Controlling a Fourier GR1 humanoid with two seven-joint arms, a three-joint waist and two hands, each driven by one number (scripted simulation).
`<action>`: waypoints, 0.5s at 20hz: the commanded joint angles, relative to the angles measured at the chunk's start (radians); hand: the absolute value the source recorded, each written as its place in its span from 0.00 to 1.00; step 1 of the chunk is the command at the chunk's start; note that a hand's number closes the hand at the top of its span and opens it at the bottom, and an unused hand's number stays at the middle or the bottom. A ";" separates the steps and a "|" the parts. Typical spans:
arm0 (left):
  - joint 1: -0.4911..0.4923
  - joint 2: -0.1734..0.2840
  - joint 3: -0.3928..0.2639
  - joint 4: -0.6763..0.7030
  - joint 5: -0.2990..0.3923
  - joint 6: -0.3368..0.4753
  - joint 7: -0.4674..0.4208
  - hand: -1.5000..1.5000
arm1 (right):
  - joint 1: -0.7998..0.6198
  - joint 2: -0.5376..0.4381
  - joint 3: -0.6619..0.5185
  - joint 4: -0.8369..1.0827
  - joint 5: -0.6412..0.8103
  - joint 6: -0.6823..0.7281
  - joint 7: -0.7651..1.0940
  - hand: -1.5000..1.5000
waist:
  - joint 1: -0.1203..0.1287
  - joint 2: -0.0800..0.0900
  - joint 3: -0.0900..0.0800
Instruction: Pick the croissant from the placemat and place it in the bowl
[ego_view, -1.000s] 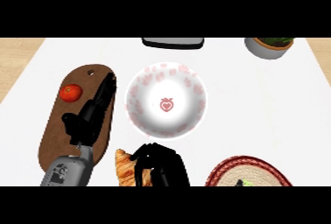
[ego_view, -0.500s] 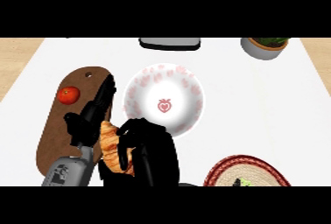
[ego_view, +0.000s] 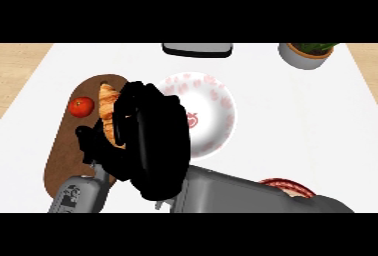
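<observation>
The golden croissant (ego_view: 108, 111) hangs above the brown wooden board (ego_view: 63, 150), just left of the white bowl (ego_view: 210, 112) with its pink pattern. My right hand (ego_view: 151, 145) is shut on it, fingers curled round its lower half, and hides that part as well as the bowl's left rim. The red woven placemat (ego_view: 289, 186) peeks out at the lower right behind my right forearm. My left hand (ego_view: 87, 141) rests open on the board, mostly hidden by the right hand.
A red tomato (ego_view: 81, 106) lies on the board's far end, close to the croissant. A dark flat object (ego_view: 197, 49) sits at the counter's back edge, and a potted plant (ego_view: 310, 52) stands at the back right.
My right hand has lifted the croissant and carried it away from me and to the left, from beside the placemat to over the board beside the bowl. The left hand has stayed put.
</observation>
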 joint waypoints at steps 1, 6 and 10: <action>-0.002 -0.003 0.000 0.012 -0.005 0.004 -0.006 0.50 | -0.165 0.009 -0.056 0.080 -0.034 0.028 0.246 1.00 | 0.005 0.007 0.000; -0.002 -0.004 -0.002 -0.008 0.007 -0.009 0.001 0.50 | -0.298 0.009 -0.085 0.240 -0.073 0.113 0.291 1.00 | 0.005 0.006 0.000; -0.028 0.018 0.029 0.004 0.003 0.000 0.013 0.50 | -0.348 0.009 -0.088 0.384 -0.087 0.172 0.278 1.00 | -0.011 0.012 0.001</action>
